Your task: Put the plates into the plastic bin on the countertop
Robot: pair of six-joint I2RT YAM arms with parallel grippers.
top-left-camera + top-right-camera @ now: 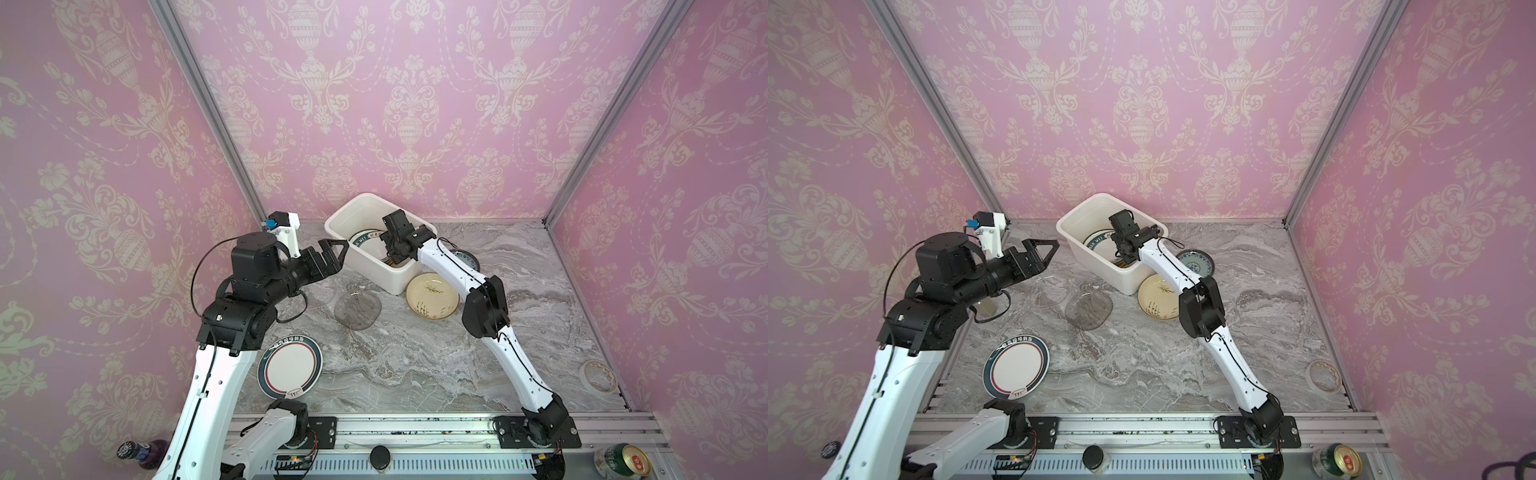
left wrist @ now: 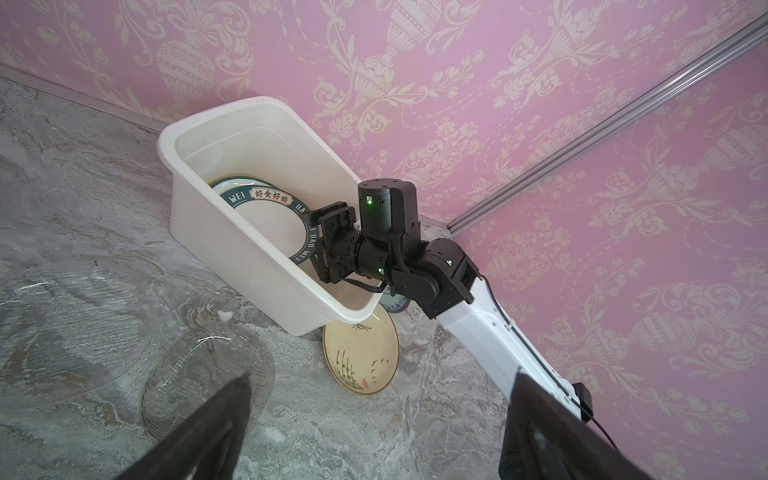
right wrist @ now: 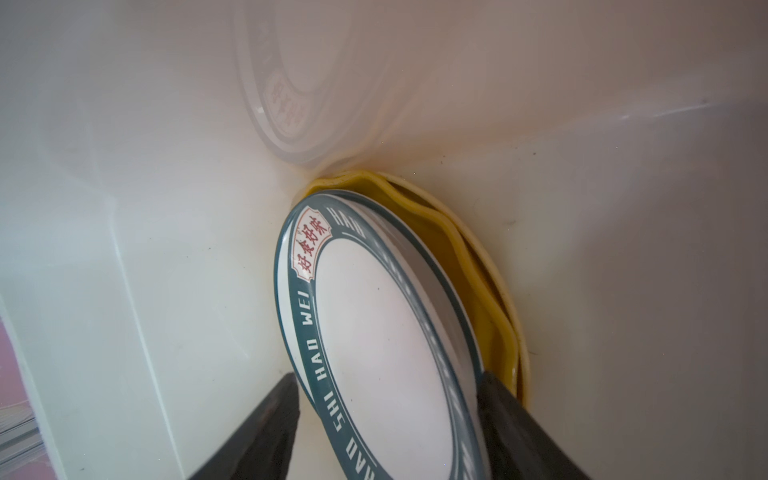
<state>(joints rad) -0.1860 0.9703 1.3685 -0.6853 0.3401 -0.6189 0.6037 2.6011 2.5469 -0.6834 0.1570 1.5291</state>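
Observation:
The plastic bin stands at the back of the countertop. Inside it a white dark-rimmed plate leans on a yellow scalloped plate. My right gripper reaches into the bin and is open, its fingers on either side of that plate's rim. My left gripper hangs open and empty left of the bin. On the counter lie a cream plate, a small blue patterned plate, a smoky glass plate and another white dark-rimmed plate.
A tape roll lies at the right edge of the counter. An aluminium rail with both arm bases runs along the front, with a can and a bottle beyond it. Pink patterned walls close in three sides.

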